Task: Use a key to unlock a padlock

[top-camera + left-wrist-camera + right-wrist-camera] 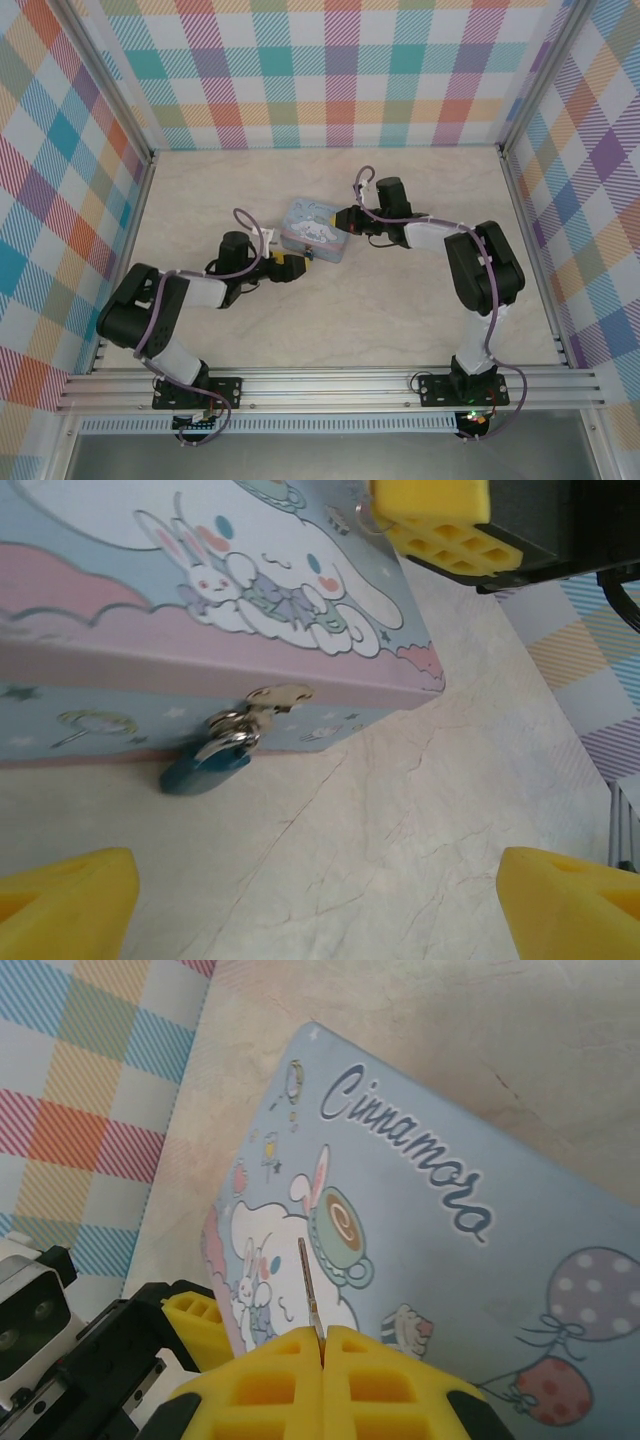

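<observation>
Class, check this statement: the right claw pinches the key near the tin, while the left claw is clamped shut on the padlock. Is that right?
No. The left claw is open, its fingers apart and clear of the padlock at the front of the tin, as the left wrist view shows. The right claw does pinch the key near the tin.

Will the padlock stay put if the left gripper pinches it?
Probably pivots: the padlock hangs by its thin shackle from the hasp on the tin, body apparently resting on the table. Small and smooth-looking, it may slip from a pinch. The tin likely anchors it.
</observation>
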Robot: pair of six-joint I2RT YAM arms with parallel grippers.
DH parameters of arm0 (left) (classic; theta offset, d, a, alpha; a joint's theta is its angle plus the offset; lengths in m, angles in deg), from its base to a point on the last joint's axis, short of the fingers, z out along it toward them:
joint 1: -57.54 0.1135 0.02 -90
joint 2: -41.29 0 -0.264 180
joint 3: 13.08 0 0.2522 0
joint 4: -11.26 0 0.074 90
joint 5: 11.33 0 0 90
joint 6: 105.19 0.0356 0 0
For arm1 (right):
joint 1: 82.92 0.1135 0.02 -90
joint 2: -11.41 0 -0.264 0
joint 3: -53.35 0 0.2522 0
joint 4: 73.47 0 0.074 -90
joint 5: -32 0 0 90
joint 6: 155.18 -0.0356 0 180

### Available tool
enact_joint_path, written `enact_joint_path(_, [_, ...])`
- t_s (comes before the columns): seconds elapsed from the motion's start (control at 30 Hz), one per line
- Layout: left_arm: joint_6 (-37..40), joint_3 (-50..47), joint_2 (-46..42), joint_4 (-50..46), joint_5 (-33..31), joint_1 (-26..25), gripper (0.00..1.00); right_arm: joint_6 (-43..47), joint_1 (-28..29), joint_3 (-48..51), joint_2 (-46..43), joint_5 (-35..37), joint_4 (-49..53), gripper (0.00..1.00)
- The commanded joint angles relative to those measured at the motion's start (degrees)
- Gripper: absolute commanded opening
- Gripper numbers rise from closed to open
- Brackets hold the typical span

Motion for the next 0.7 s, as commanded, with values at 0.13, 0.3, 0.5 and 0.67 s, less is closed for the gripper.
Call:
enact_joint_path(0.13, [2.1,3.3,6.2,7.6,2.0,-0.9,0.94,1.5,0.9,-3.1,1.8,2.8,7.9,0.02])
enact_joint_path(0.3, [4.9,3.5,10.4,10.5,0.1,-2.1,0.97,2.4,1.3,-3.0,1.6,3.9,8.9,0.02])
enact_joint_path(0.5, [6.3,3.6,13.1,12.7,-1.0,-2.8,0.98,2.5,2.0,-3.4,2.1,5.2,9.7,0.02])
enact_joint_path(0.67, [7.8,4.5,14.7,11.5,0.6,-3.2,0.94,2.6,2.7,-4.0,2.3,6.6,11.8,0.02])
